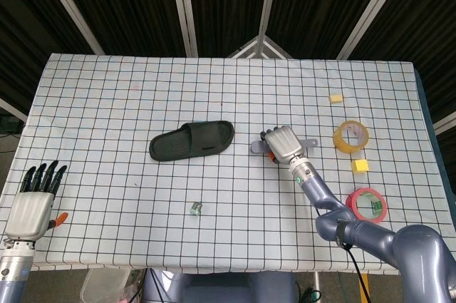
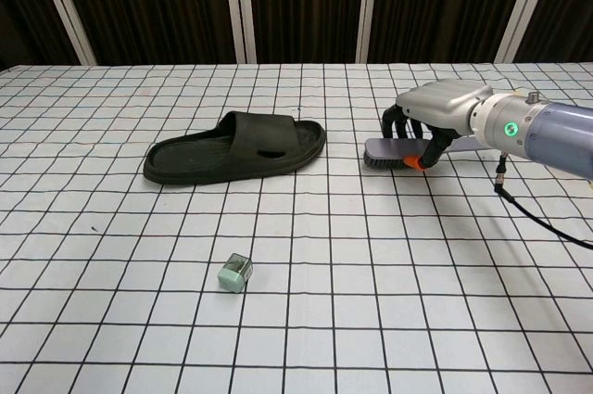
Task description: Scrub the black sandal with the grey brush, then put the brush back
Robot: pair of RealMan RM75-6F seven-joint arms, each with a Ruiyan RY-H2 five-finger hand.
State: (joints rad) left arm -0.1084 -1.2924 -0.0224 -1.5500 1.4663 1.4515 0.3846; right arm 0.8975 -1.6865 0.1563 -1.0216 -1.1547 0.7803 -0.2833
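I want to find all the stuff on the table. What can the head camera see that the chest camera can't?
Only the head view shows the left hand resting open at the table's near left corner, the yellow tape roll, the red tape roll and two yellow blocks. Only the chest view shows the grey brush's bristles from the side. Both show the black sandal, the right hand holding the grey brush, and the small green thing.

Grid-cloth table (image 1: 107, 96), black sandal (image 1: 192, 140), small green block (image 1: 197, 208), tape rolls (image 1: 351, 136), yellow cubes (image 1: 360, 166)
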